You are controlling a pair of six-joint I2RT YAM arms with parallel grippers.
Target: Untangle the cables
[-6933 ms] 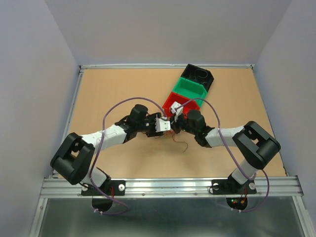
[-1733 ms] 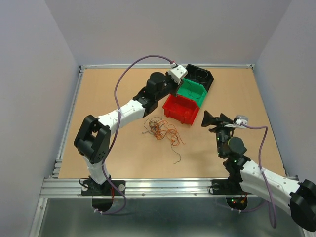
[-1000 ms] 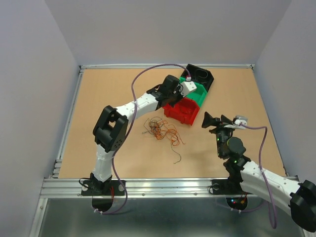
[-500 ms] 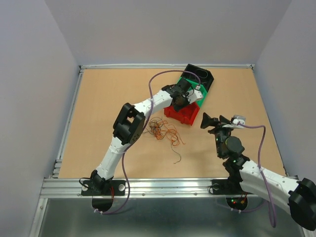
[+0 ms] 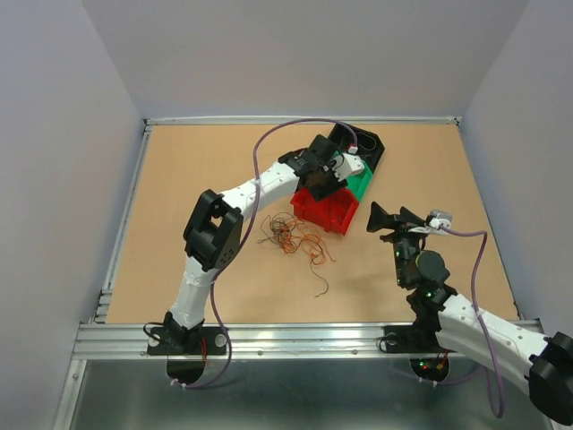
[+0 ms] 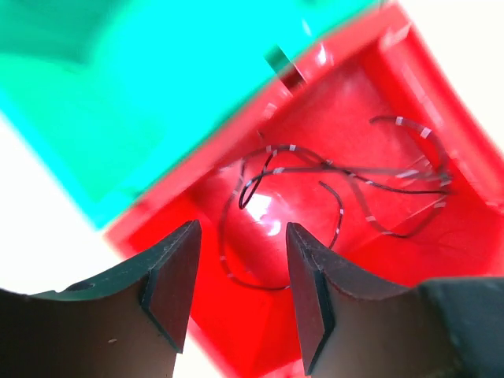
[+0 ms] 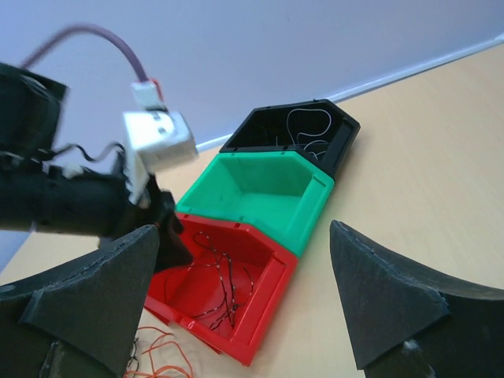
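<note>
A tangle of thin orange and dark cables (image 5: 291, 235) lies on the table in front of the red bin (image 5: 333, 210). One loose strand (image 5: 320, 288) lies nearer to me. My left gripper (image 5: 328, 184) hangs over the red bin, open with nothing between its fingers (image 6: 240, 291). Below it a dark curly cable (image 6: 339, 193) lies on the floor of the red bin (image 6: 441, 236); the right wrist view shows that cable (image 7: 224, 287) too. My right gripper (image 5: 387, 218) stands open and empty (image 7: 244, 295), raised to the right of the bins.
A green bin (image 5: 361, 184) and a black bin (image 5: 367, 141) stand in a row behind the red one. The black bin (image 7: 272, 126) holds a pale thin wire (image 7: 309, 130). The green bin (image 7: 260, 189) looks empty. Tall walls edge the table.
My left gripper has opened over the red bin, and the dark cable now lies on the bin's floor. The left arm moved across there. The right arm has moved up and to the right.
</note>
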